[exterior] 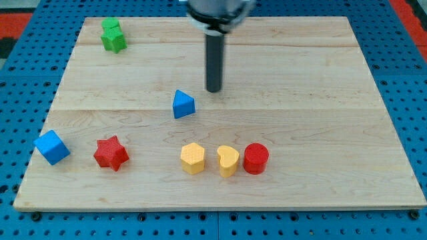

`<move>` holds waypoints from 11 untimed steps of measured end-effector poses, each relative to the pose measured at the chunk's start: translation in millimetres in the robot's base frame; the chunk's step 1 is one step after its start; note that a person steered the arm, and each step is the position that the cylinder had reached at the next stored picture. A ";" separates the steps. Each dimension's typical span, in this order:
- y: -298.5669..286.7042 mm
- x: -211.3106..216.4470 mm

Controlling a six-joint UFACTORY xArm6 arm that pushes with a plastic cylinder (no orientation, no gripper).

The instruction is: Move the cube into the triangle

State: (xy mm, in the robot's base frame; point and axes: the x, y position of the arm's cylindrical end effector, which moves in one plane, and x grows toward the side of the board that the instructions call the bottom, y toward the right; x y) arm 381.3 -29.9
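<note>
A blue cube (51,147) lies near the wooden board's lower left corner. A blue triangle (182,105) lies near the board's middle, well to the right of and above the cube. My tip (213,90) rests on the board just to the right of and slightly above the triangle, a short gap from it. It is far from the cube.
A red star (111,153) lies right of the cube. A yellow hexagon (193,159), a yellow heart (228,161) and a red cylinder (255,159) form a row at the bottom middle. Two green blocks (112,35) sit at top left. The board (313,100) lies on blue pegboard.
</note>
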 end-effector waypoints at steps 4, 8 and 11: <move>-274.6 45.9; -259.3 181.8; -110.7 68.7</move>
